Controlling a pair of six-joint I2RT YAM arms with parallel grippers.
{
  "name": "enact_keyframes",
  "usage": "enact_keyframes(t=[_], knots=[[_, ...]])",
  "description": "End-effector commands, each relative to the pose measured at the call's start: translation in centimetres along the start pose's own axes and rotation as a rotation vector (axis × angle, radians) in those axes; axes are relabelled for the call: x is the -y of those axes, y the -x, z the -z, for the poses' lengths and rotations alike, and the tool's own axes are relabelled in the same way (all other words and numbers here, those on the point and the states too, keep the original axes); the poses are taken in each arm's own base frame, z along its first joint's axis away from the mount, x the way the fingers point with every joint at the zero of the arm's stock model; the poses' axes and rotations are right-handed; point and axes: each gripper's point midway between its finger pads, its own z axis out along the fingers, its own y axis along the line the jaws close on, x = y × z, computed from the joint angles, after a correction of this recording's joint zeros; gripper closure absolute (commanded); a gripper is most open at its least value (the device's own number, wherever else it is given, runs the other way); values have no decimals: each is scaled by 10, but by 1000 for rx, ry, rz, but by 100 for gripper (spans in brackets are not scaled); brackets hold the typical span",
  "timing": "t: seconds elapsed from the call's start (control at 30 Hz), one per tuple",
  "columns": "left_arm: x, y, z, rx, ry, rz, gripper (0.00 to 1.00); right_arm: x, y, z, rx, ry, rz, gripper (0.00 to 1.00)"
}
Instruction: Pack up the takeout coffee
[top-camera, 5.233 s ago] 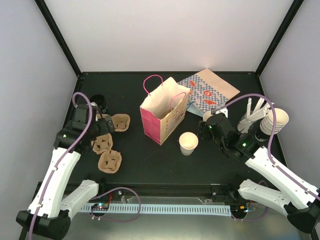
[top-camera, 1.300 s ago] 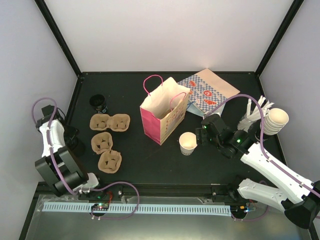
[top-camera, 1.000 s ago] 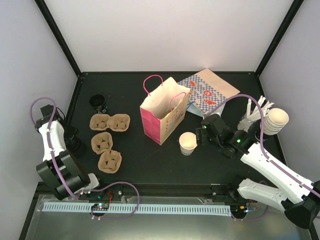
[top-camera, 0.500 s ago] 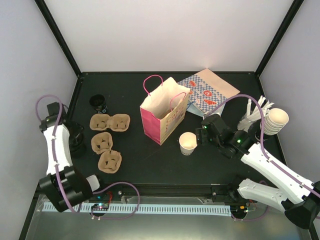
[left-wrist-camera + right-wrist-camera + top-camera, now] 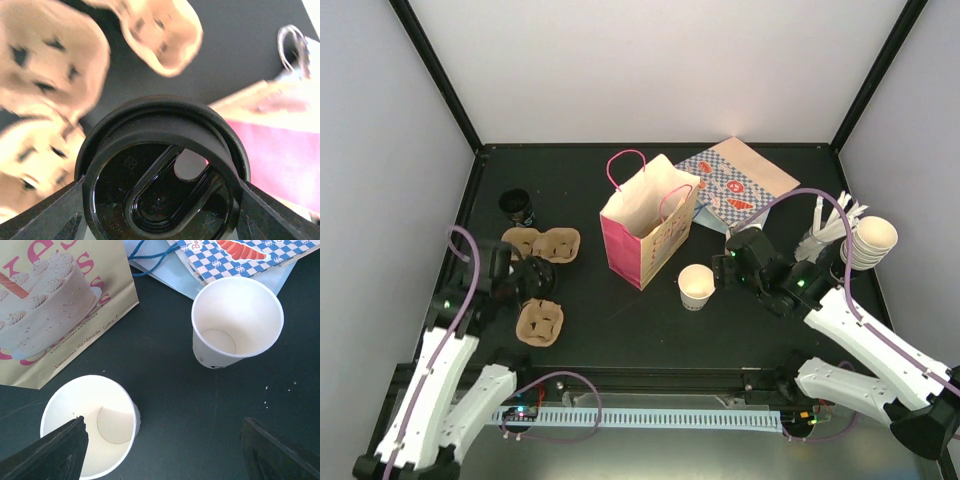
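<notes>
The spread right claw [image 5: 162, 427] has one finger over the cup [image 5: 92, 425] rim and could tip it; the left claw [image 5: 160, 182] pinches a lid [image 5: 160, 130].

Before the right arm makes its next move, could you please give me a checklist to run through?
1. Right pincer open: ok.
2. Cup upright and empty: ok.
3. Cup centred between the right pincer's fingers: not ok; it sits off to one side, by one finger.
4. Lid held in the left pincer: ok; it fills the gap between the fingers.
5. Bag upright with its mouth open: ok.
6. Second cup clear of the right pincer: ok; it stands apart.
</notes>
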Motion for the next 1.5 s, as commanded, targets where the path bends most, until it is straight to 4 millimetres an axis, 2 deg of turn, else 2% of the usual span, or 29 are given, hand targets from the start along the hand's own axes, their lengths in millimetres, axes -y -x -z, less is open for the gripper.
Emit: enact_keyframes(t=[0.0, 0.13, 0.27, 0.47, 0.53, 0.63, 0.8, 0.9, 1.0, 1.17, 1.27, 1.37, 1.47], knots=[[29, -44, 5, -131, -224, 59, 34, 0, 15, 5, 44, -15, -1, 14], [53, -70, 11, -203, -295, -30, 35, 0, 18, 2, 50, -16, -12, 14], [84, -102, 15, -277, -341, -157, 33, 2, 18, -2, 38, -25, -6, 14], [121, -150, 27, -332, -393, -347, 33, 20, 14, -13, -14, -37, -70, 14], [132, -167, 23, -343, -402, -425, 32, 25, 10, -19, -46, -6, -113, 14], [153, -189, 26, -318, -425, -563, 33, 29, 5, -24, -98, 50, -167, 14], [191, -216, 41, -118, -425, -924, 32, 30, -1, -23, -111, 83, -217, 15], [197, -236, 32, -117, -376, -1086, 29, 33, -1, -20, -87, 80, -241, 15], [198, -247, 20, -124, -342, -1194, 29, 37, 0, -17, -57, 68, -262, 14], [205, -257, 14, -113, -369, -1330, 29, 41, 2, -14, -27, 51, -287, 15], [209, -254, 12, -95, -375, -1394, 29, 42, 4, -14, -21, 46, -292, 15], [210, -242, 10, -88, -367, -1428, 29, 43, 7, -14, -18, 39, -294, 15], [210, -236, 10, -128, -410, -1456, 29, 43, 10, -14, -17, 35, -294, 15]])
